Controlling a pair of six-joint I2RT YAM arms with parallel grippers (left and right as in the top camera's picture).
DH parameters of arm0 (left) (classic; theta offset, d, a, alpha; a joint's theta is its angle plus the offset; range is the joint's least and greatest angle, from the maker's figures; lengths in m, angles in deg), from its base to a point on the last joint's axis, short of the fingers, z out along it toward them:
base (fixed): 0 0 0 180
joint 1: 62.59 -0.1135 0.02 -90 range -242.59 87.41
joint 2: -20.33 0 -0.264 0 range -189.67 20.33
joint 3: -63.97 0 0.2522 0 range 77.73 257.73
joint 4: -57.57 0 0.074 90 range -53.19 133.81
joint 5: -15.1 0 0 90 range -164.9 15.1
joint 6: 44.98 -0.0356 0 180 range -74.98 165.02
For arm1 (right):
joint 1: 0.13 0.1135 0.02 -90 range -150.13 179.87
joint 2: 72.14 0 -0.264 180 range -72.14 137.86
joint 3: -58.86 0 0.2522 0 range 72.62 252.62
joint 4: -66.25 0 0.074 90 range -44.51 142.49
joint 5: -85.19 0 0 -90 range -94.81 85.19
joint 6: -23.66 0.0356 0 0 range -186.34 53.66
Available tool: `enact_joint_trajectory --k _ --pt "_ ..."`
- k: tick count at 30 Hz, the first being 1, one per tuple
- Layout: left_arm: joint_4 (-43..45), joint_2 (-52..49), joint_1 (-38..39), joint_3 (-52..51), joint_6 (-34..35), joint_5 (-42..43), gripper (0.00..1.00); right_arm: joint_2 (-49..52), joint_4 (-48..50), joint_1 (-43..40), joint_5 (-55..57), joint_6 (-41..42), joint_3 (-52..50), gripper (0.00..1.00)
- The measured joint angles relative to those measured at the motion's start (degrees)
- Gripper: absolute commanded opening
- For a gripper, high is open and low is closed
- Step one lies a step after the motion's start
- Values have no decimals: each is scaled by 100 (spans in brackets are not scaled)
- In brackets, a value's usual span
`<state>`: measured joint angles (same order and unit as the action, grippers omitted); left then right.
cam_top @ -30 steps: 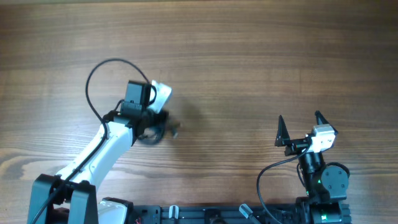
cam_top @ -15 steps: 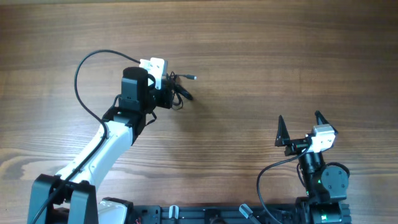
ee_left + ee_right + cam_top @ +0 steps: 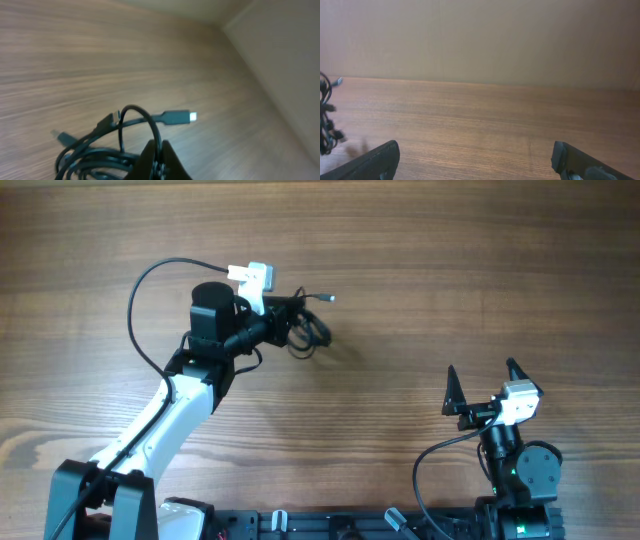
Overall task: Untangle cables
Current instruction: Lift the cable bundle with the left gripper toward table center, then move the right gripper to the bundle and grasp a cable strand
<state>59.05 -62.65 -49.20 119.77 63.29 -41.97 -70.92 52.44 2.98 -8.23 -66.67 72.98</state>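
The cables are a bunch of thin black wires left of the table's middle, with one plug end sticking out to the right. My left gripper is shut on a strand of the bunch. In the left wrist view its fingertips pinch a looped strand, the rest of the cables curl to the left, and a plug points right. The right wrist view shows the cables hanging just above the wood. My right gripper stands open and holds nothing, far off at the front right.
The left arm's thick black cord loops out to the left of its wrist. A beige wall rises behind the far table edge. The arm bases sit along the near edge.
My left gripper has carried the cable bunch away from the near side toward the far side and a little to the right, and turned to point right. The right arm has not moved.
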Motion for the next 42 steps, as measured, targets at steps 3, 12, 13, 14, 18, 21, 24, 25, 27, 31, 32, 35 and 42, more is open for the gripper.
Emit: enact_joint_trajectory --k 3,12,13,14,18,21,24,25,27,31,32,35,42 --pt "361 0 0 2 616 428 4 0 0 0 0 0 0 100" --pt "997 0 0 2 1676 1237 4 0 0 0 0 0 0 100" --pt "1047 0 0 2 1707 1311 4 0 0 0 0 -2 0 100" --pt "1078 0 0 2 1766 1394 4 0 0 0 0 0 0 100" --pt "1106 0 0 2 1899 1565 4 0 0 0 0 0 0 100" --pt "1480 0 0 2 1939 1974 4 0 0 0 0 0 0 100" --pt "1779 0 0 2 1943 2413 4 0 0 0 2 -2 0 100" --pt "1827 0 0 2 1943 2522 4 0 0 0 2 -2 0 100" --pt "1840 0 0 2 1943 2673 4 0 0 0 2 -2 0 100" --pt "1843 0 0 2 1943 2955 4 0 39 0 -26 435 0 100" --pt "1843 0 0 2 1943 3014 4 0 120 -2 -166 820 0 100" --pt "1843 0 0 2 1943 3128 4 0 133 0 -704 1349 2 100" --pt "2142 -2 0 0 1961 3519 4 654 -339 0 -1867 1449 1263 100"
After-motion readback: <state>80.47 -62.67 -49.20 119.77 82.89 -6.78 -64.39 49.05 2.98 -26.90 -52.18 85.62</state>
